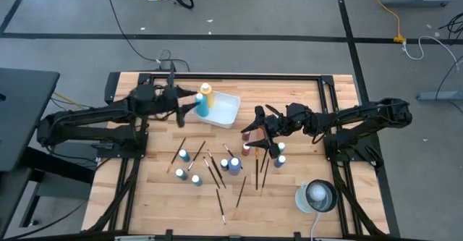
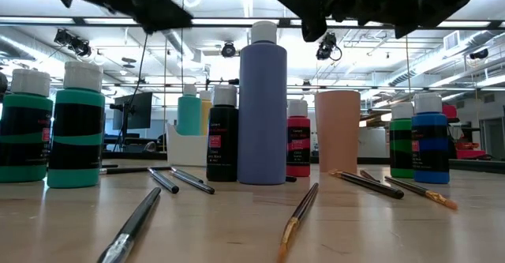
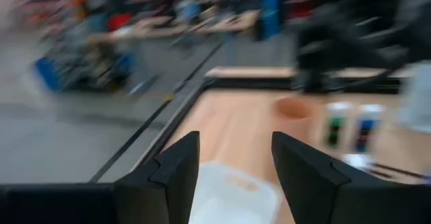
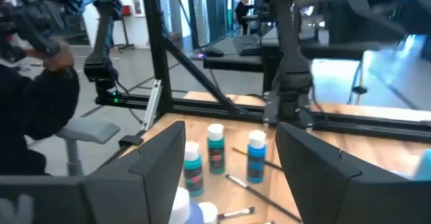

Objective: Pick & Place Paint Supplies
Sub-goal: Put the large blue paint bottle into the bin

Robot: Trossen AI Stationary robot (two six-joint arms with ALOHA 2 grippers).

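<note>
Paint bottles and brushes [image 1: 217,170] lie scattered mid-table, brush handles running mostly near-to-far; two bottles [image 1: 204,100] already stand in the white tray [image 1: 230,111]. Right gripper [image 1: 259,134], fingers spread and empty, hovers directly over the cluster, apparently nearest a dark red bottle [image 1: 246,136]. Left gripper [image 1: 189,103], likewise released, sits beside the tray.

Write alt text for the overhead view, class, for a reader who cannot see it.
Two dark robot arms reach over a wooden table; the left gripper hovers by a white tray holding two bottles, jaws open. The right gripper hangs open over scattered paint bottles and brushes.
</note>
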